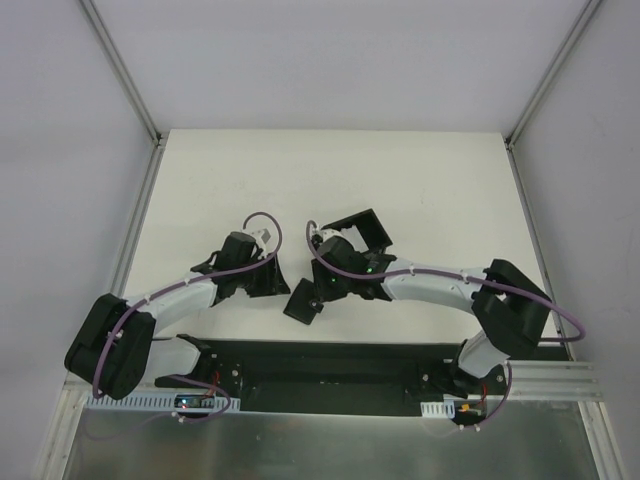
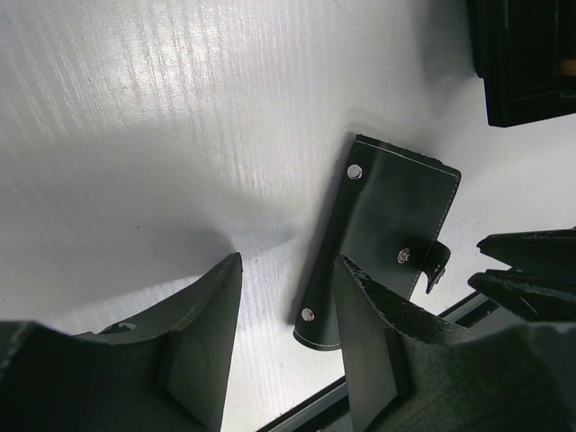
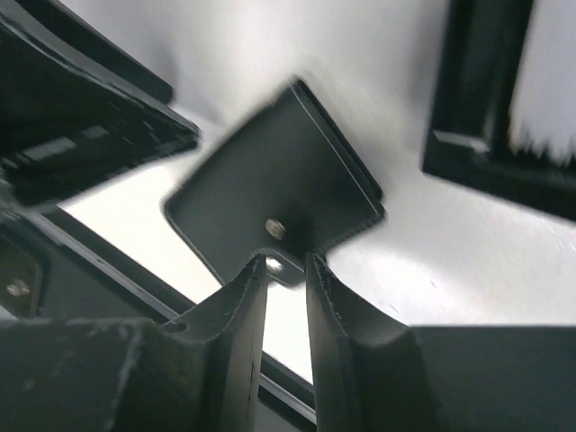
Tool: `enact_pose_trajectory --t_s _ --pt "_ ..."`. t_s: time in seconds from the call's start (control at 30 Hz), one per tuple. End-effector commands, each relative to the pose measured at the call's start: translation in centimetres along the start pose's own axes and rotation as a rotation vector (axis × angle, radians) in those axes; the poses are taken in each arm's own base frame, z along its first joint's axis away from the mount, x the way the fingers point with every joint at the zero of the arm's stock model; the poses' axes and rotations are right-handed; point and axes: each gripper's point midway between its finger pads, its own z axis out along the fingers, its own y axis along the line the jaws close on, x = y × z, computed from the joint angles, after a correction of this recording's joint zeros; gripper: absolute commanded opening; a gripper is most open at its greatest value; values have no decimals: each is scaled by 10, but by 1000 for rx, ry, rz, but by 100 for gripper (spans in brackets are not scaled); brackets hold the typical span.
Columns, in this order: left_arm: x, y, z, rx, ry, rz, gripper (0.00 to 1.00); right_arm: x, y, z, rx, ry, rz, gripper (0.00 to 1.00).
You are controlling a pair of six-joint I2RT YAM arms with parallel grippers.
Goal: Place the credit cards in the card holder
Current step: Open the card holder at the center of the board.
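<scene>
The card holder (image 1: pixel 302 301) is a flat black wallet, folded shut, lying on the white table between my two grippers. Its snap studs and small clasp tab (image 2: pixel 437 263) face up. My left gripper (image 2: pixel 288 261) is part open just above the table, and its right finger overlaps the card holder's (image 2: pixel 400 211) near corner. My right gripper (image 3: pixel 286 259) has its jaws a narrow gap apart, with the tab (image 3: pixel 286 267) right at their tips. In the left wrist view its fingertips (image 2: pixel 504 247) stop just short of the tab. The credit cards do not show plainly in any view.
A larger black walled tray (image 1: pixel 362 232) stands behind the right gripper. A pale blurred patch (image 3: pixel 544 72) lies inside it, too unclear to name. The black base rail (image 1: pixel 330 360) runs along the near edge, close to the card holder. Metal frame posts line both sides.
</scene>
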Motion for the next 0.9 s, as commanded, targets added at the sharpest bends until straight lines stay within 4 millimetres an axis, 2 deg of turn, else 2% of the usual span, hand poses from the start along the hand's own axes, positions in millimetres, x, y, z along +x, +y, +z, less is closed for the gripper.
enact_pose_trajectory --t_s 0.0,0.17,0.57,0.7,0.87 --pt "-7 4 -5 -25 -42 -10 45 -30 36 9 -97 -33 -12 27" --pt "-7 5 -8 -26 -61 -11 45 -20 38 23 -96 20 -23 27" --pt "-12 -2 -4 -7 -36 20 45 24 3 6 -37 51 -3 27" --pt "-13 -7 -4 13 -27 39 45 33 -5 8 -25 55 45 29" --pt "-14 -15 -7 42 -30 60 45 37 -3 8 -60 27 107 31"
